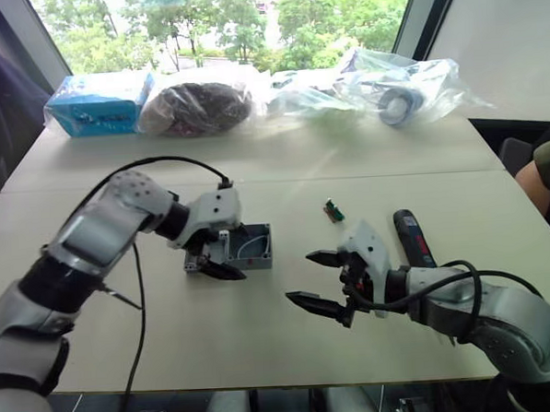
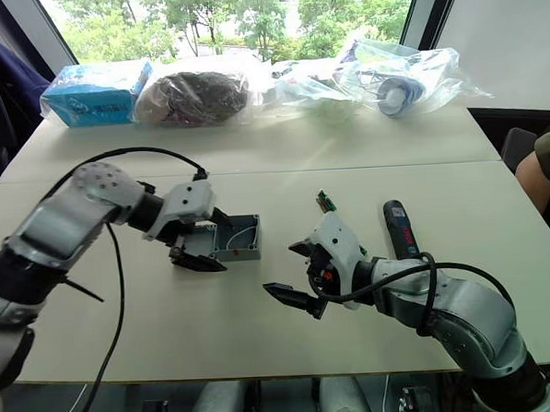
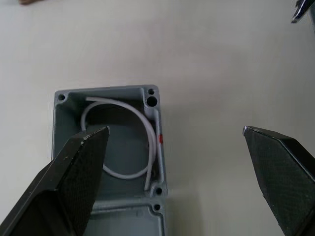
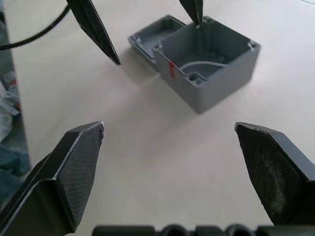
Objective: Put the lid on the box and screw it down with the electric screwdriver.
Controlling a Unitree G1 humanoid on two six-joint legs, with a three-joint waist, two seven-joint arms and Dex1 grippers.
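Box (image 1: 250, 245) sits open mid-table, lid (image 4: 147, 37) touching its left side under the left gripper (image 3: 177, 162), both grippers' jaws apart and empty; best to pinch the lid's edges, lift clear, then square its corners.

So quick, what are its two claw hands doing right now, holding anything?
Left gripper: open, holding nothing, hanging over the open box.
Right gripper: open, holding nothing, above bare table.
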